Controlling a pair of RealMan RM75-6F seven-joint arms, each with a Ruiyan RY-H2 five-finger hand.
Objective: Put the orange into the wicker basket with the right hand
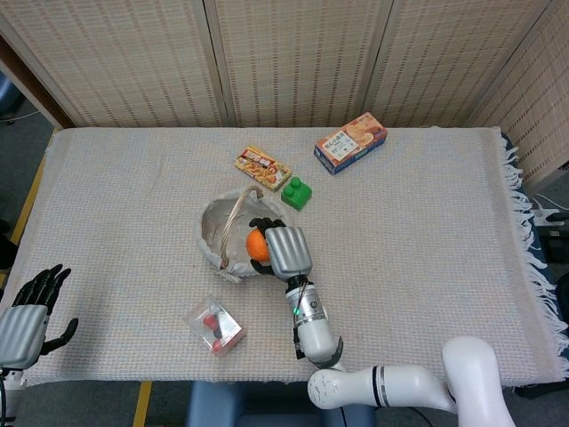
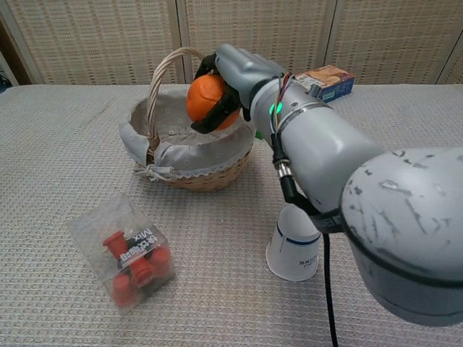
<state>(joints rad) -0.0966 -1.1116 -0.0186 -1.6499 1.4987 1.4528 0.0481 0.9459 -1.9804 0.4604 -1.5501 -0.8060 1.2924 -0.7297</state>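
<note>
right hand (image 2: pixel 235 76) wrapped around the orange (image 2: pixel 206 97), dark fingers (image 2: pixel 215 116) curled under and round the fruit, palm over the top; grip looks like a top-side cradle, likely so the fruit can drop free once the fingers spread. orange held off the worktop (image 1: pixel 427 222), over the right-hand rim of the basket (image 2: pixel 184 155), partly above the cloth-lined hollow; in the head view it sits at the basket's edge, not yet inside. basket handle (image 2: pixel 163 72) arches up just left of the hand, so the approach from the right side keeps clear of it. judged step: carry nearly done, release to come; a little more travel toward the middle would lower the chance of the fruit striking the rim and rolling out. beyond the basket: green block (image 1: pixel 297 193) and snack pack (image 1: pixel 262 167) just behind it, blue-orange box (image 1: pixel 350 141) further back, clear box of red pieces (image 2: pixel 129 249) in front. left hand (image 1: pixel 31 316) idle at the near left corner, fingers apart, holding nothing.
</note>
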